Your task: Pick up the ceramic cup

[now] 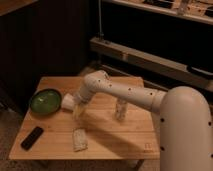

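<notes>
The ceramic cup is small and white. It sits on the wooden table just right of the green bowl, and it looks tipped toward the arm. My gripper is at the end of the white arm, which reaches in from the right. The gripper is low over the table, right against the cup's right side. Its tip is partly hidden by the wrist.
A slim clear bottle-like thing stands mid-table behind the arm. A flat pale packet lies near the front edge. A black flat device lies at the front left. Dark shelving runs behind the table.
</notes>
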Controlling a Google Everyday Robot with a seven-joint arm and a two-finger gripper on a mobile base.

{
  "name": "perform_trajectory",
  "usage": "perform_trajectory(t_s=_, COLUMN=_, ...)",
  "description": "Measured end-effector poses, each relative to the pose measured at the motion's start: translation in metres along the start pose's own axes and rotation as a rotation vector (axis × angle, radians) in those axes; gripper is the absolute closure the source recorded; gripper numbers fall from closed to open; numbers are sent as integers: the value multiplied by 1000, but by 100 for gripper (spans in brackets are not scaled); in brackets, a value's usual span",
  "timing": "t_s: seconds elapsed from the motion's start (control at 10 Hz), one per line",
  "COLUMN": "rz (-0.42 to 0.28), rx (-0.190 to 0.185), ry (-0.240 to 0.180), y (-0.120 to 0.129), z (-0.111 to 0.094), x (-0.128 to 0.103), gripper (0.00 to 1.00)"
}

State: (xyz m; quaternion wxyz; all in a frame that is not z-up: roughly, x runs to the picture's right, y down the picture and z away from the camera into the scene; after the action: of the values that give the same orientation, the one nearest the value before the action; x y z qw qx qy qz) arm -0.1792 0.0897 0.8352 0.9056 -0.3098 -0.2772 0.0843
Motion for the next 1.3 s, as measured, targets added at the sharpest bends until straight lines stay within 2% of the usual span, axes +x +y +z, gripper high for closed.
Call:
perform_trajectory(t_s=0.6, rz=60, rx=29, ry=5, y=-22, z=19, x=-6, gripper=20)
perform_trajectory(t_s=1.0, rz=97, rx=39, ry=-27, y=-33, z=32, x=-2, gripper=20)
perform_trajectory(t_s=1.3, rz=106, rx=53, ry=-26, y=-39, z=39, x=2, gripper=20)
